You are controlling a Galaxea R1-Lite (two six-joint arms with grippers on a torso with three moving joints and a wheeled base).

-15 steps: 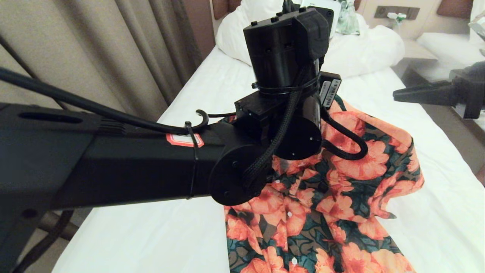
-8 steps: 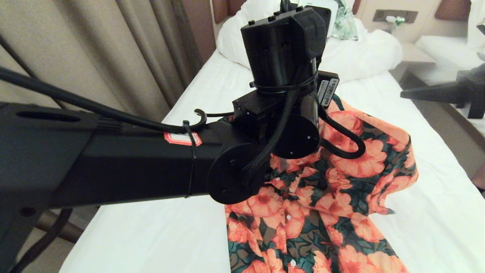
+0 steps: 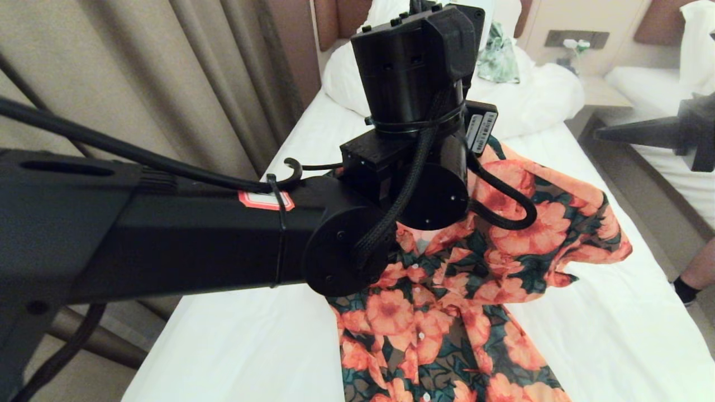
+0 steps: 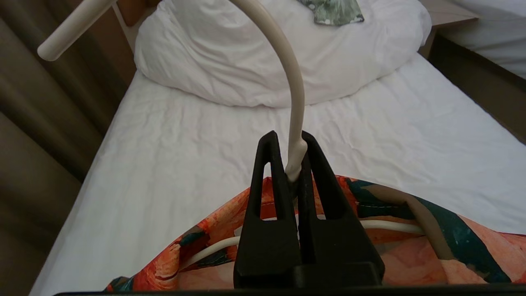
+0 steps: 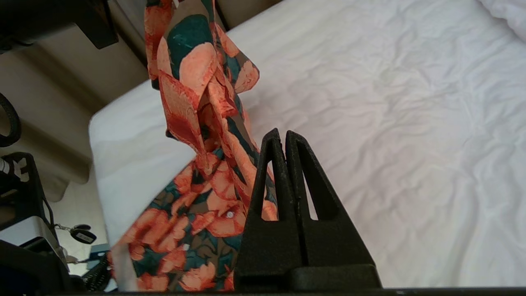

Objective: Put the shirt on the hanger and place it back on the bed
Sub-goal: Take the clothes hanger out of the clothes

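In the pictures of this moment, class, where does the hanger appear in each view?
Head view: the hanger is hidden behind the left arm.
Left wrist view: hanger hook rises from the shut left gripper.
Right wrist view: not visible.
Shared landmark: the shirt.

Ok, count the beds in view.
2: the single white-sheeted bed under the orange-flowered short-sleeved shirt, and a second white bed to the robot's right, partly out of frame. Others may be hidden.
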